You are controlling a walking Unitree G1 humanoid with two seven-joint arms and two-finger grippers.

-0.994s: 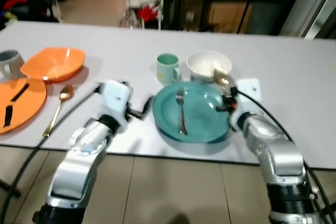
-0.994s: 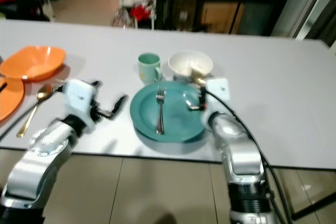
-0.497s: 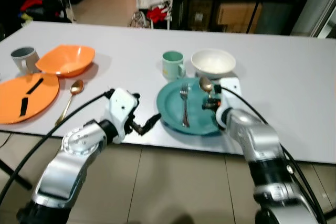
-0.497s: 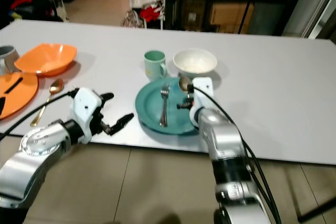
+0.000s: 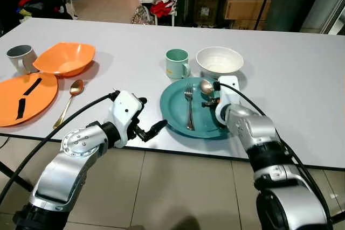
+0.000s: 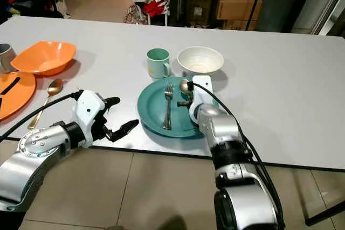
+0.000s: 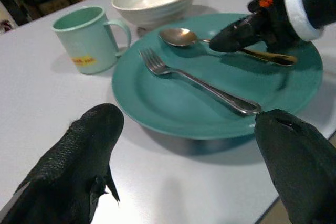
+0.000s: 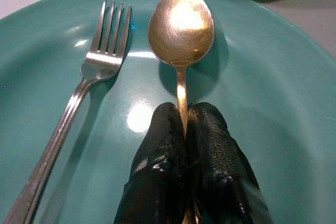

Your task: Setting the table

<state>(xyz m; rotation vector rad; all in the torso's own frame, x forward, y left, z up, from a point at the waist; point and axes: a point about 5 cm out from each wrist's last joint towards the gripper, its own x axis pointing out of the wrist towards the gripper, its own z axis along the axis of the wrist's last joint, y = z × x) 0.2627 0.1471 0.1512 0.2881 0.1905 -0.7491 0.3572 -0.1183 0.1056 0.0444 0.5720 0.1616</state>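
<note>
2 utensils on 1 teal plate, near table edge, directly before the robot.

Item 1: gold spoon. Held by the right gripper, both black fingers clenched on the handle just behind the neck. Bowl of the spoon points away from the robot, toward the white bowl beyond the plate. Long axis runs along the gripper's own fingers, so the spoon continues the line of the claw. Whether the spoon bowl touches the plate or hovers just above it cannot be told; its shadow lies close beneath.

Item 2: silver fork. Lies flat on the plate, beside the spoon on the robot's left, tines away from the robot, roughly parallel to the spoon. Apart from both grippers.

Item 3: green mug. Upright, just beyond the plate's far left rim, next to the white bowl.

Right arm: forearm reaches forward over the plate's right half, wrist low, fingers pointing away from the robot.

Left gripper: released, fingers spread wide, nothing between them. Hovers at the table edge just left of the plate, aimed across it toward the fork. Judged the nearer arm for the fork; the right arm already has the spoon.

Judgement: next move likely lays the spoon down on the plate, just right of the fork.
</note>
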